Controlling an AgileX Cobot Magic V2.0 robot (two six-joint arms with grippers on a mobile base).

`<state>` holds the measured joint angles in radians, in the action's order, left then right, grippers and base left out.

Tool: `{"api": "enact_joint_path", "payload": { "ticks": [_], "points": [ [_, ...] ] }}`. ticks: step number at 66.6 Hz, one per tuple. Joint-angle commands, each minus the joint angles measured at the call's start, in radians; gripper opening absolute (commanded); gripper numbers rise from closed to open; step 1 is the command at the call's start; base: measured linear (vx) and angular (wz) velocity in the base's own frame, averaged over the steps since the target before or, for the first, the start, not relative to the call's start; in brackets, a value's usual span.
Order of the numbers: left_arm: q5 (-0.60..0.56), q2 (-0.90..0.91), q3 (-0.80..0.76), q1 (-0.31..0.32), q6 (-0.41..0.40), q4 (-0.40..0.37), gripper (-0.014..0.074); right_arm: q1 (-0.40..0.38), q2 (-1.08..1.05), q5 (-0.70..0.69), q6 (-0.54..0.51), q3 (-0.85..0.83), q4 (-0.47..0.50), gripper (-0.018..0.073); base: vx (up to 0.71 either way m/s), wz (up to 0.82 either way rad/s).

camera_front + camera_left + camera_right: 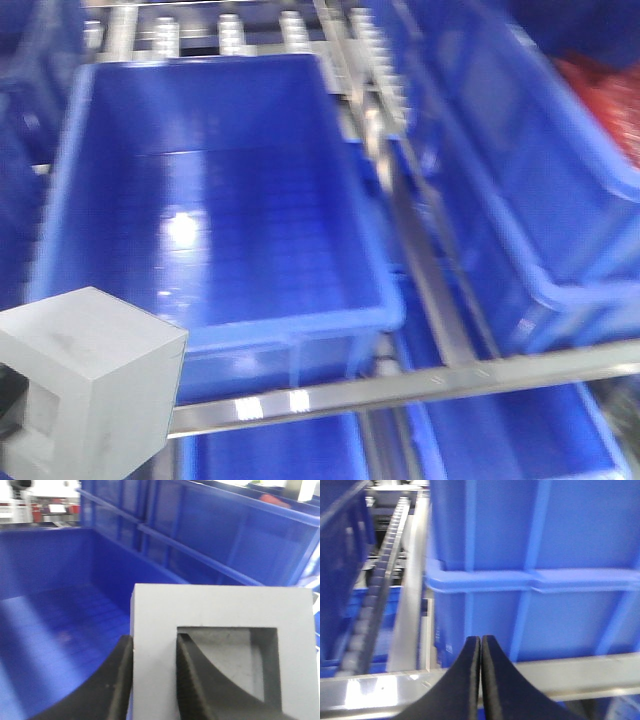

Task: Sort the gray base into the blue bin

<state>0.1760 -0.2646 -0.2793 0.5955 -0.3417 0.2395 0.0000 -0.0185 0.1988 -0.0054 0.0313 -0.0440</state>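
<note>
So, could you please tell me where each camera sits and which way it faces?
Front view: high, looking down into the blue bin; gray base lower left; no arm clearly shown.
Left wrist: behind the left pincer, clamped on the base, facing into the bin.
Right wrist: behind the shut right pincer, facing a crate's outer wall.
Shared: front and left wrist show base and bin.

Base (85,385) in the left gripper (154,647), just before the near-left corner of the bin (200,110).

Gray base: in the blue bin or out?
Out. The left end effector grips the gray base by its window wall, raised at the front-left corner of the blue bin, whose floor is bare.
</note>
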Motion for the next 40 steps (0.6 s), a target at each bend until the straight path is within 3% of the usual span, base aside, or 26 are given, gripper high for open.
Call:
{"api": "enact_joint_path", "payload": {
  "ticks": [1,20,40],
  "points": [
    [-0.104,-0.007,-0.031,0.006,-0.005,-0.006,-0.0007,-0.005,-0.008,-0.072,-0.007,0.006,-0.008,-0.0005,0.12,0.48],
    [-0.104,-0.007,-0.031,0.006,-0.005,-0.006,-0.0007,-0.005,-0.008,-0.072,-0.007,0.006,-0.008,-0.0005,0.1,0.37],
    [-0.104,-0.007,-0.031,0.006,-0.005,-0.006,-0.0007,-0.005,-0.008,-0.072,-0.007,0.006,-0.008,-0.0005,0.08,0.15]
  ]
}}
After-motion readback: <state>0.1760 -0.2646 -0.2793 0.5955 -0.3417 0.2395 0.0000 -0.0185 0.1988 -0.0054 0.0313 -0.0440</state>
